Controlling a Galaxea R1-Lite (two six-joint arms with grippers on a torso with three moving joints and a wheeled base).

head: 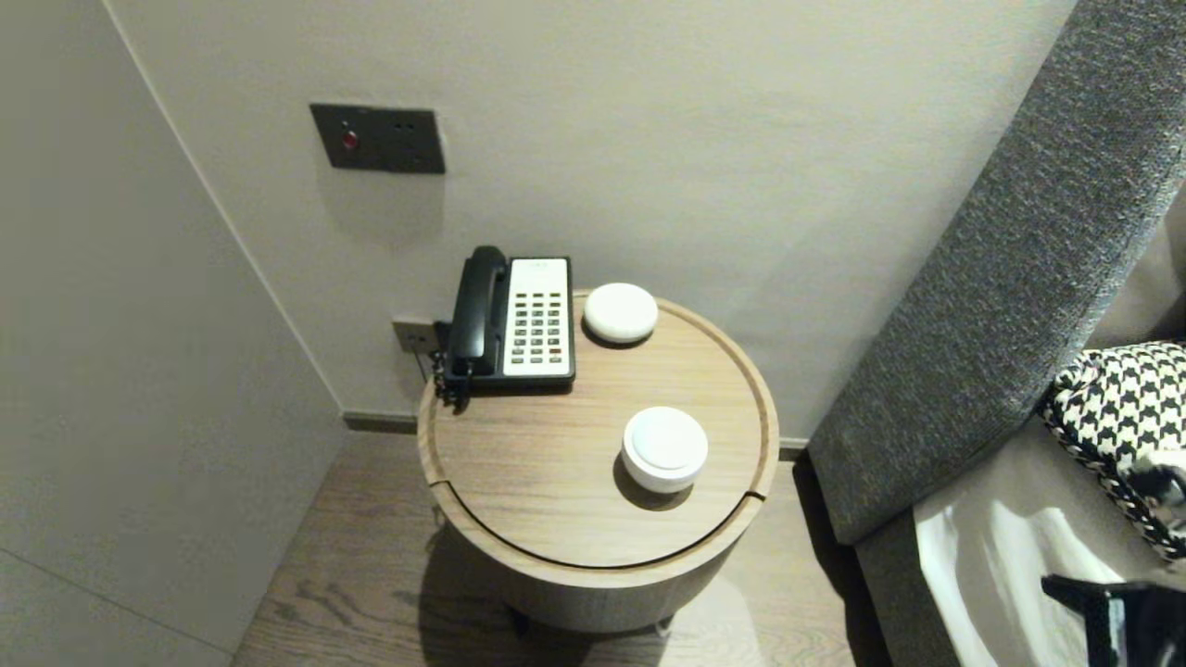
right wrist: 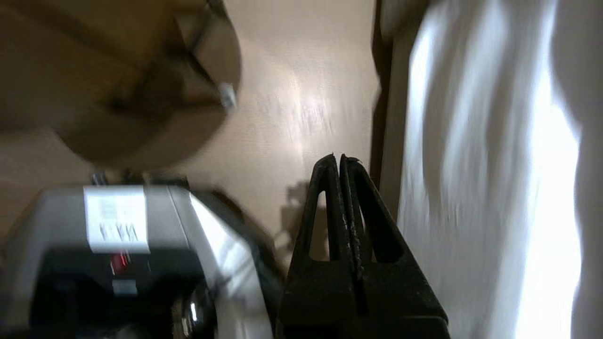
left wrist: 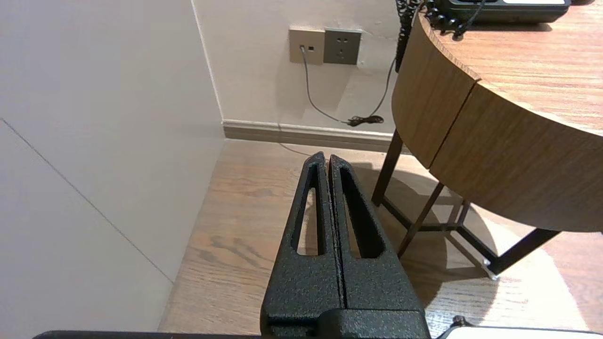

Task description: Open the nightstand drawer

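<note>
A round wooden side table (head: pixel 547 519) stands in a corner. On it are a black and white desk phone (head: pixel 519 320), a flat white round puck (head: pixel 620 312) at the back, and a white round lidded dish (head: pixel 664 447) nearer the front. My left gripper (left wrist: pixel 326 157) is shut and empty, held low over the wood floor to the left of the table's side wall (left wrist: pixel 494 155). My right gripper (right wrist: pixel 338 157) is also shut and empty. It hangs over the floor between the table (right wrist: pixel 94 94) and the bed's white sheet (right wrist: pixel 471 188). A dark part of my right arm (head: pixel 1112 607) shows at the lower right.
A grey padded headboard (head: pixel 1019 259) and a houndstooth cushion (head: pixel 1126 408) stand right of the table. The wall carries a dark switch panel (head: pixel 377 138) and low sockets (left wrist: pixel 342 45) with a cable down to the floor. My own base (right wrist: pixel 118 235) is beside the right gripper.
</note>
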